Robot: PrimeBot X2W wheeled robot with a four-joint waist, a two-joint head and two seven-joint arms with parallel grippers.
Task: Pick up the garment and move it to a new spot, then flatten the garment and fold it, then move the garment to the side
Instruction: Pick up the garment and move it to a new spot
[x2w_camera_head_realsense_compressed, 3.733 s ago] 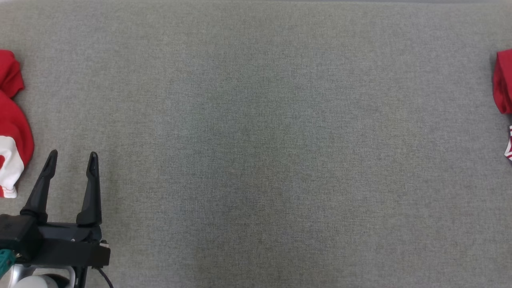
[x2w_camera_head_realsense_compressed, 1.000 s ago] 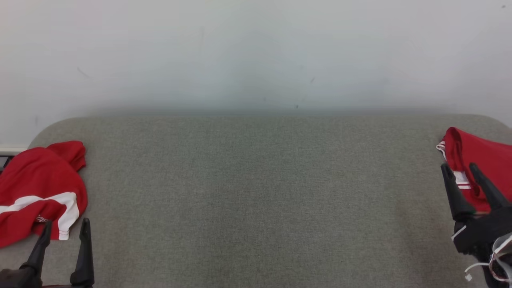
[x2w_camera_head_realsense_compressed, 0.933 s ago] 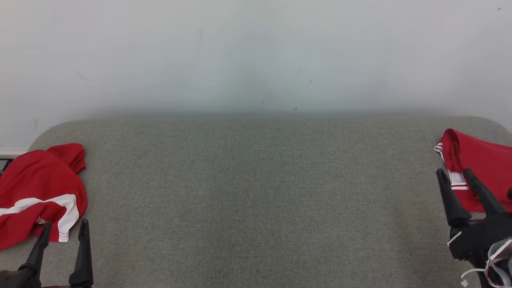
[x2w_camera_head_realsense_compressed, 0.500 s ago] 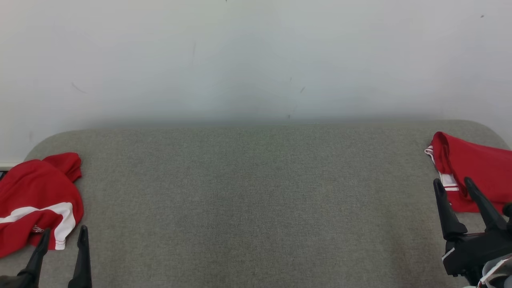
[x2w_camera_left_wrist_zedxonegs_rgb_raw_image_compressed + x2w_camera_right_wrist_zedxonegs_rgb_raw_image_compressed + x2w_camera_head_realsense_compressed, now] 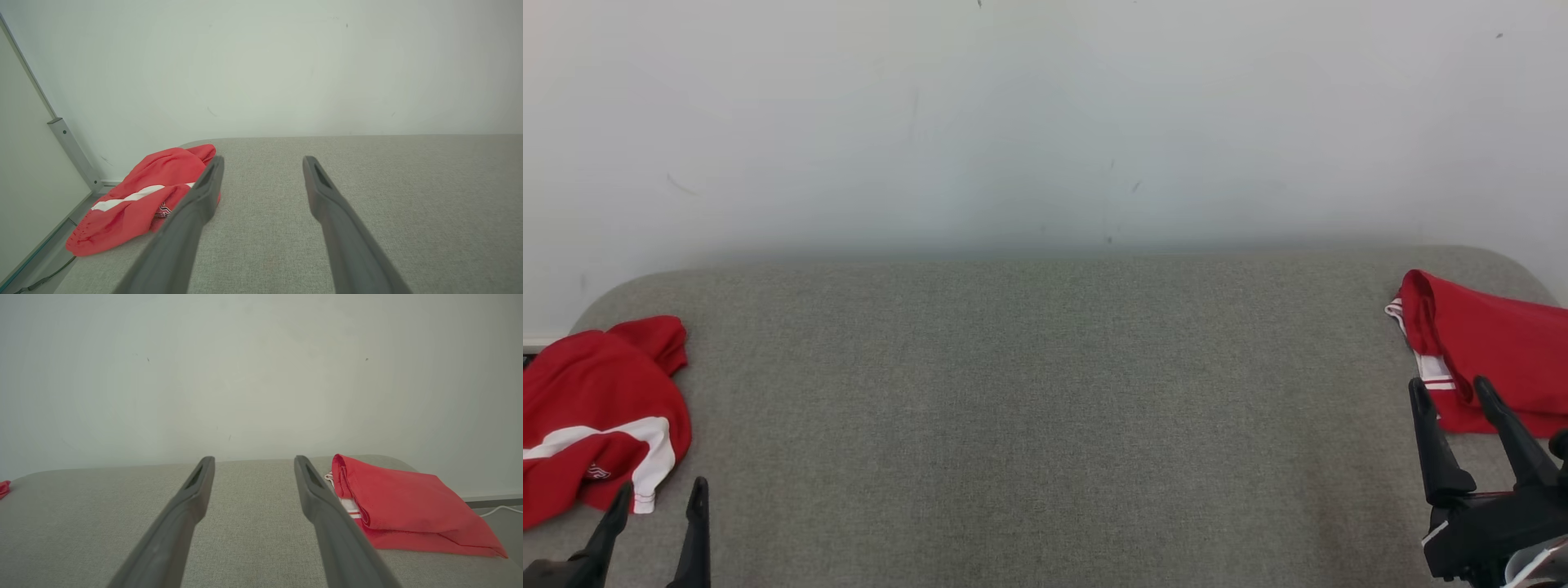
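Red cloth with a white band, the crumpled garment [image 5: 600, 408] lies heaped at the left end of the grey surface [image 5: 1045, 408], just beside the left end effector [image 5: 662, 487], whose fingers stand spread and empty; the right end effector [image 5: 1450, 384] is likewise spread, near a folded garment [image 5: 1486, 351]; the heap looks light and limp; pinching a raised fold at its near edge seems best.

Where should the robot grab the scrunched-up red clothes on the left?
Probably the white-striped edge of the crumpled red garment, coming in from the grey table middle with the open left gripper: that edge lies nearest its fingertips and faces them.
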